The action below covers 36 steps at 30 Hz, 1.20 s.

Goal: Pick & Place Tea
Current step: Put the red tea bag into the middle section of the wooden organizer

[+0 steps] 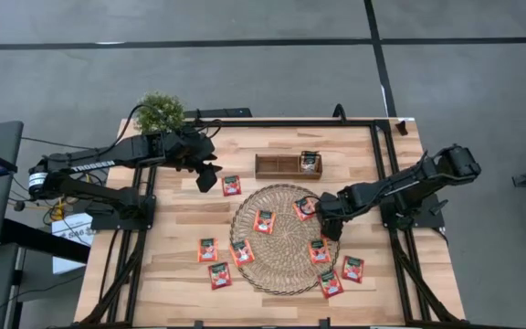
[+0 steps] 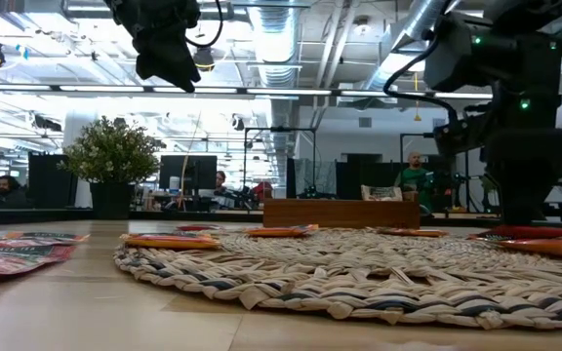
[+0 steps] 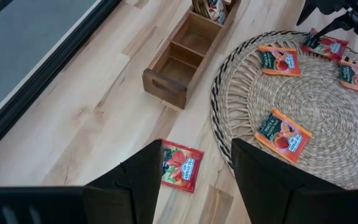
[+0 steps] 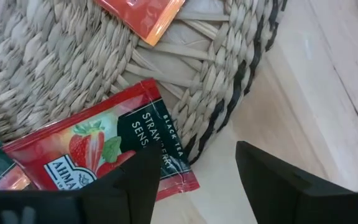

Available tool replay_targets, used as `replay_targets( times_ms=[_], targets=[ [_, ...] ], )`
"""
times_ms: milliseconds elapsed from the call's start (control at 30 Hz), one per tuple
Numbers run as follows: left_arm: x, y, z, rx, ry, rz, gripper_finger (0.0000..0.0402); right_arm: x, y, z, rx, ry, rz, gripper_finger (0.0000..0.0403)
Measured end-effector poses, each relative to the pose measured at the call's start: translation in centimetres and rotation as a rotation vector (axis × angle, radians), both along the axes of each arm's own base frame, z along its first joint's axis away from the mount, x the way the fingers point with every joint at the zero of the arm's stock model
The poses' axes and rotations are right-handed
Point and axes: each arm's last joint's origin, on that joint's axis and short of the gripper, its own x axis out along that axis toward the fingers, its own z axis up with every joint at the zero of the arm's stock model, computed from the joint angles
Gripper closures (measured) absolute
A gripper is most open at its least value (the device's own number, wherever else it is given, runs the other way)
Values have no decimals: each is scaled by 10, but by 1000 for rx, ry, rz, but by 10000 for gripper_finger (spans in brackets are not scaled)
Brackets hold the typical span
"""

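Right pincer point(image 4: 191, 180) released, low over sachet point(image 4: 104, 149) at mat rim point(image 4: 241, 74); left pincer point(image 3: 194, 180) released, raised.

Bare wood — beside tray point(image 1: 277, 165)

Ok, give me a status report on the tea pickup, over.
Left gripper open, hovering above a sachet near the wooden tray. Right gripper open, low over a sachet at the woven mat edge. Nothing in the way.

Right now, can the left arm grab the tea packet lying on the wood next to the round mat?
Probably yes. The left gripper hangs open right above that tea sachet, which lies flat on the table beside the woven mat, with nothing covering it.
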Motion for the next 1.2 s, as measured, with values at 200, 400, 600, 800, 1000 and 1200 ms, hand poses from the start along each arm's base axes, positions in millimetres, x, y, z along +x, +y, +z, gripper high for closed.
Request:
replay_targets(
  times_ms=[200,400,600,800,1000,1200],
  targets=[
    [0,0,0,2,1,-2,220,-6,-5,7,-29,7,-88,215],
    [0,0,0,4,2,-4,220,-16,-7,8,-70,93,-112,228],
    [0,0,0,4,2,-4,220,-17,-7,12,-59,74,-116,236],
    [0,0,0,4,1,-4,220,-14,-6,37,-28,-38,-116,239],
    [0,0,0,6,-2,-4,220,-18,-7,42,-1,-83,-112,234],
    [0,0,0,6,-4,-4,220,-22,-6,27,30,-36,-100,228]
  ],
)
